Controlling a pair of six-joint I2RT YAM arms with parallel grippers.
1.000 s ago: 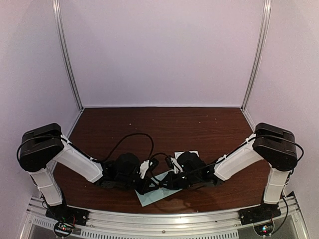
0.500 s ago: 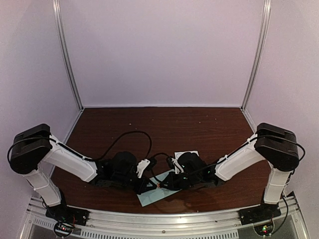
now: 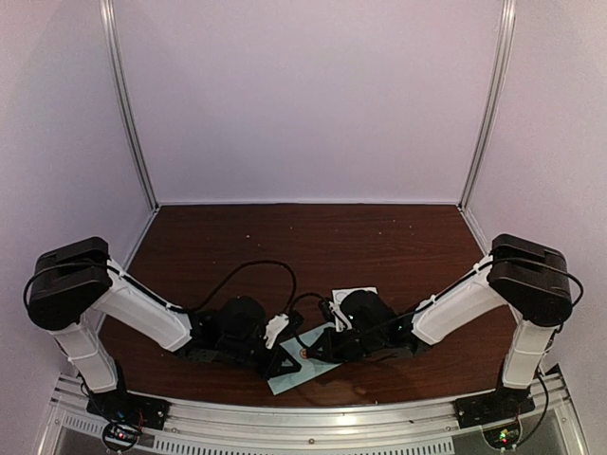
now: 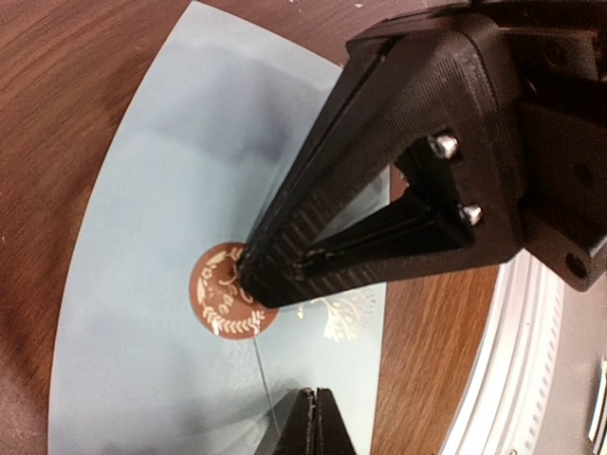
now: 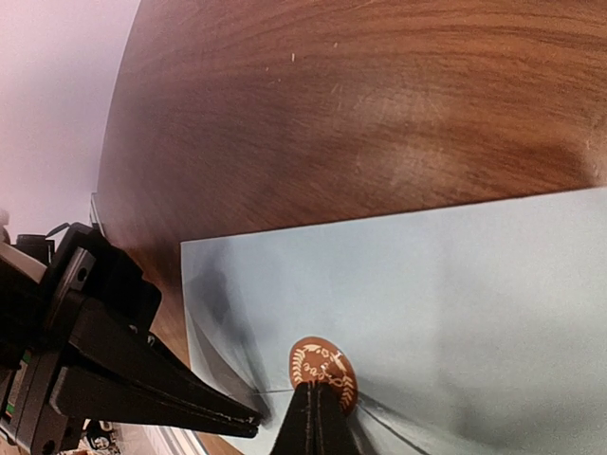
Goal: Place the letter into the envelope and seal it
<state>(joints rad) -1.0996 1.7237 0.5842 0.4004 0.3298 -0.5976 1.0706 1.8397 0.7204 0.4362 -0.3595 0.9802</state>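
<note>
The pale teal envelope lies flat near the table's front edge, flap side up. A round brown sticker with a whitish wreath print sits on the flap's point. My right gripper is shut, and its tip presses down on that sticker. My left gripper is shut too, its tip resting on the envelope just beside the sticker. Both tips are close together over the envelope in the top view. The letter is hidden.
A small white strip lies just behind the right wrist. The aluminium rail runs along the near edge, right by the envelope. Black cables loop over the brown tabletop behind the grippers. Pale walls close in three sides.
The left arm has shifted, and its gripper has slid a little nearer the front edge. The brown sticker now shows between the two tips. The right gripper has barely moved.
</note>
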